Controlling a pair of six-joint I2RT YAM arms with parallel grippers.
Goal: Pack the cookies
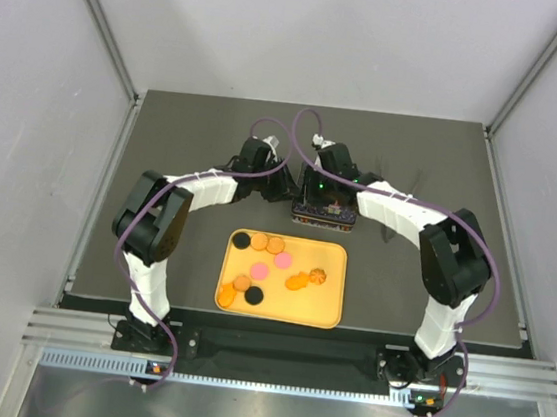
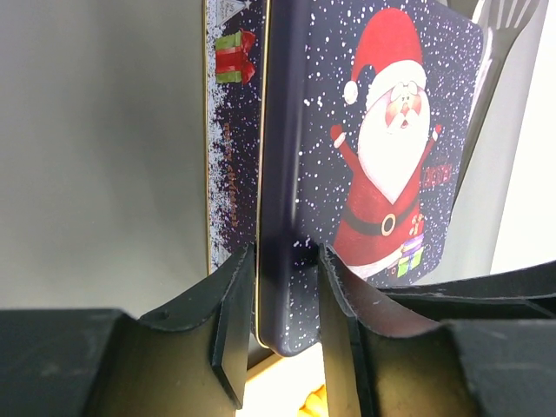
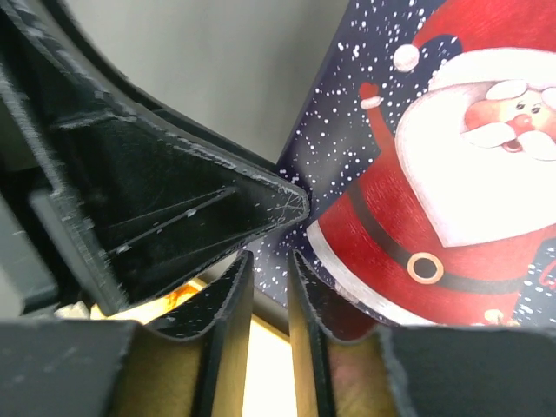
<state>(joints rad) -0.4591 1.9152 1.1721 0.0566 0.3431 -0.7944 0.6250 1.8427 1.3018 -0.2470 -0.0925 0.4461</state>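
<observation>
Left jaws clamp a navy Santa-printed metal tin (image 2: pixel 382 174); right jaws nearly closed, hold unclear. Small round orange, pink and black cookies (image 1: pixel 260 241) below them: probably light, brittle, best pinched edgewise.

The top camera looks down from high behind the arms over the whole worktop (image 1: pixel 424 165). The wrist cameras sit just behind the left pincer (image 2: pixel 285 252) and right pincer (image 3: pixel 269 256), very close to the Santa tin (image 2: pixel 373 174) that all views share.

Bright, even overhead light with soft shadows; close wrist views overexpose the tray (image 3: pixel 452 174).
</observation>
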